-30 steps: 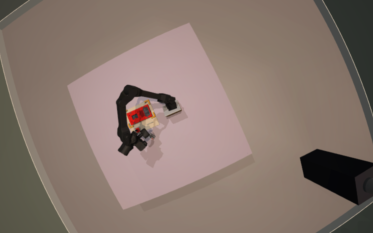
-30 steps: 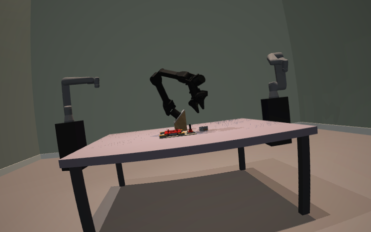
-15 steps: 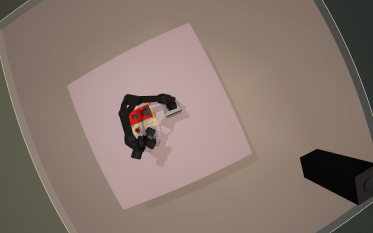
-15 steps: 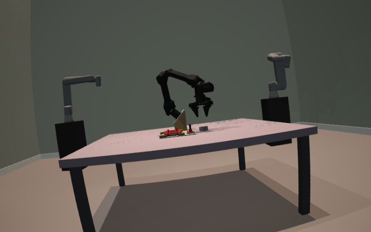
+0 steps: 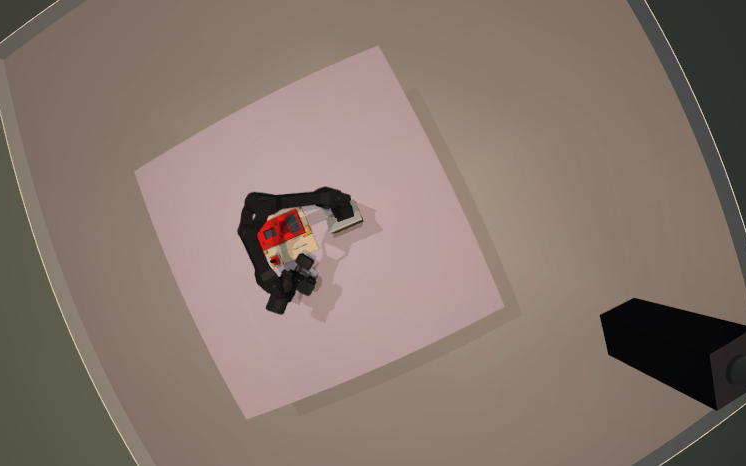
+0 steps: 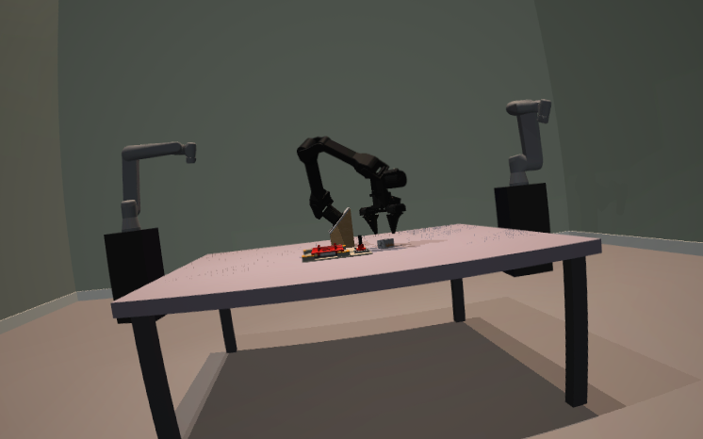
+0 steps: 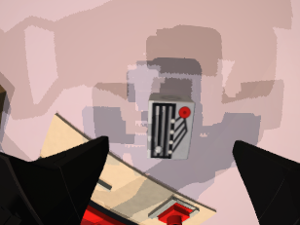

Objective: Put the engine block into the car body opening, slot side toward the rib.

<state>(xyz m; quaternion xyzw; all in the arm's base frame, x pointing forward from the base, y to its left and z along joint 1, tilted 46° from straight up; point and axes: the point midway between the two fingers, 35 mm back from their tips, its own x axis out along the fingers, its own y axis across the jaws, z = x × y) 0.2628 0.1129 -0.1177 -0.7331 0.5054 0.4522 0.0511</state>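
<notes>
A gray engine block [image 5: 308,270] [image 6: 385,243] [image 7: 184,145], marked with black stripes and a red dot, lies on the pink tabletop near the car body [image 5: 283,228] [image 6: 328,250] [image 7: 68,140], apart from its cream edge. The red-and-cream body rests flat, dark panels set into its red top.

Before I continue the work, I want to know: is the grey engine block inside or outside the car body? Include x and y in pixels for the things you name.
Outside: the grey engine block [image 6: 385,243] [image 7: 163,131] rests on the pink table [image 5: 399,231] [image 6: 267,272], beside the board.
</notes>
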